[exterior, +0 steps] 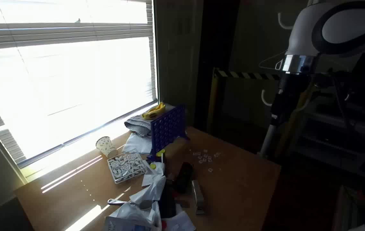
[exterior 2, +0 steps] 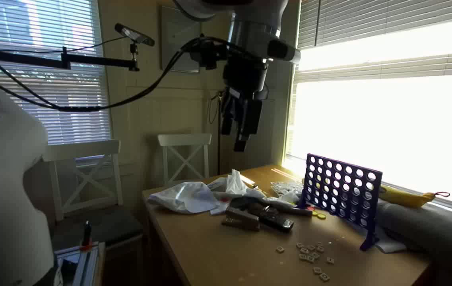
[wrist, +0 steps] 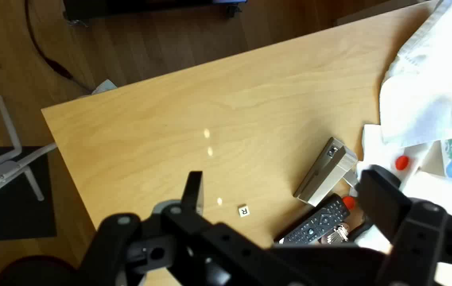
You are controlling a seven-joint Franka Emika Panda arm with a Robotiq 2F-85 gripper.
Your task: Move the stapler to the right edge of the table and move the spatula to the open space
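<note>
Nearest the lens in the wrist view: gripper (wrist: 284, 188), black, filling the lower part of the frame. Stapler (wrist: 323, 174): lies on the table (wrist: 150, 119), showing between the two fingers (wrist: 190, 190), closer to the one on the view's right. Long axis runs diagonally there, lower left to upper right; the end with the small square metal plate points up and right, toward white crumpled material (wrist: 428, 99). Opposite end sits just beside the remote (wrist: 315, 223); contact cannot be told.

Gripper state: jaws spread wide, unloaded. In both exterior views it hangs in the air, pointing down, well above tabletop level.

Around the stapler: remote and white material crowd two sides, and a red disc (wrist: 349, 202) lies just beside the remote's upper end. One letter tile (wrist: 244, 210) lies apart from the stapler; more letter tiles (exterior 2: 309, 259) are scattered near the blue game grid (exterior: 168, 126), which stands upright. Beside the grid, a yellow item (exterior 2: 404, 197) rests on grey cloth (exterior 2: 432, 230). Patterned cup (exterior: 106, 146) just beside a white lattice tray (exterior: 127, 166), near the window (exterior: 105, 80).
</note>
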